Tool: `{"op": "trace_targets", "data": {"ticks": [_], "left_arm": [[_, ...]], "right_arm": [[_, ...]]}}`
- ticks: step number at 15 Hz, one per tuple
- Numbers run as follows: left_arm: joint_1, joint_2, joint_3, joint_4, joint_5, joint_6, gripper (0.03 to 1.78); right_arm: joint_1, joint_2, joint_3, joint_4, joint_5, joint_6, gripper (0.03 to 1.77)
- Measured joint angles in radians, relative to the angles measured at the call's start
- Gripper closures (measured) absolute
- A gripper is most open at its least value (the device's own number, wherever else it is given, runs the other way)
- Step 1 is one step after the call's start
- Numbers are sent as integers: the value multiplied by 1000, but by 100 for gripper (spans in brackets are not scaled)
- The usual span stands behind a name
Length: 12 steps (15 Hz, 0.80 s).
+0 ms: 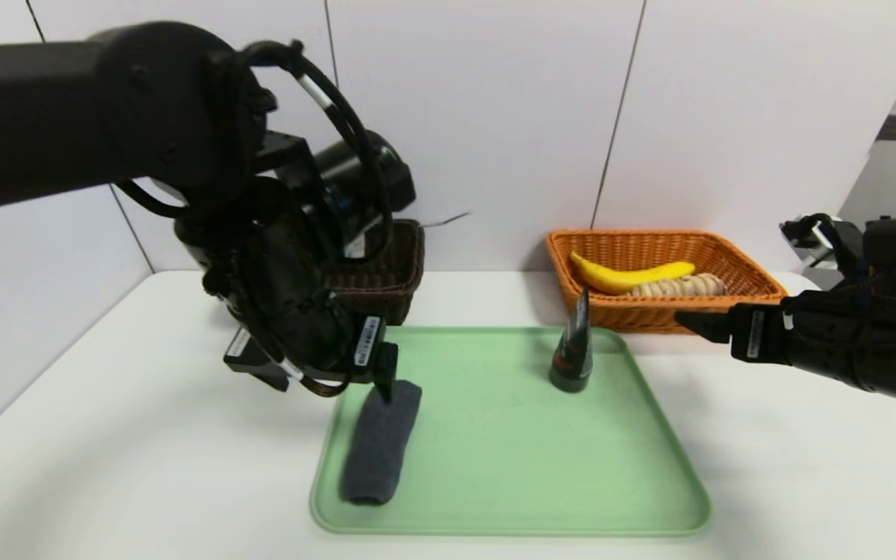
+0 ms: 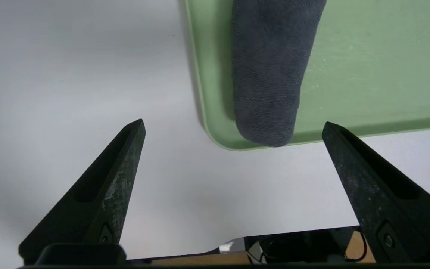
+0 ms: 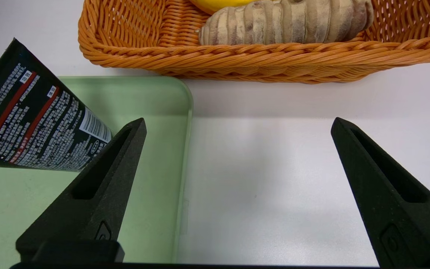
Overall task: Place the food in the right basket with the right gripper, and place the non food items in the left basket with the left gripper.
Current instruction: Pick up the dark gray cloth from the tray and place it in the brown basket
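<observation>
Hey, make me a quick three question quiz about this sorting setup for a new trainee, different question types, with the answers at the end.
1. True or false: the banana lies in the orange basket.
2. Which items are on the green tray?
A. grey cloth roll and dark tube
B. banana and root vegetable
C. nothing
3. Fill in: the open left gripper hangs near the ____.

Key
1. True
2. A: cloth roll, tube
3. cloth roll

A yellow banana (image 1: pixel 630 276) and striped root vegetable (image 1: pixel 678 286) lie in the orange basket (image 1: pixel 751 284) upper right; grey cloth roll (image 1: pixel 382 442) and upright dark tube (image 1: pixel 572 350) occupy centre frame.
</observation>
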Motion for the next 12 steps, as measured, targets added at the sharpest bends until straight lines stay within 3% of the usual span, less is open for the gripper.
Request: {"op": "trace_targets", "data": {"ticks": [4, 12], "left_arm": [[-63, 58, 20, -21, -35, -64, 12], [-66, 162, 68, -118, -40, -65, 12]], "right_arm": [[2, 15, -1, 0, 0, 1, 9], [0, 35, -6, 0, 0, 1, 9]]}}
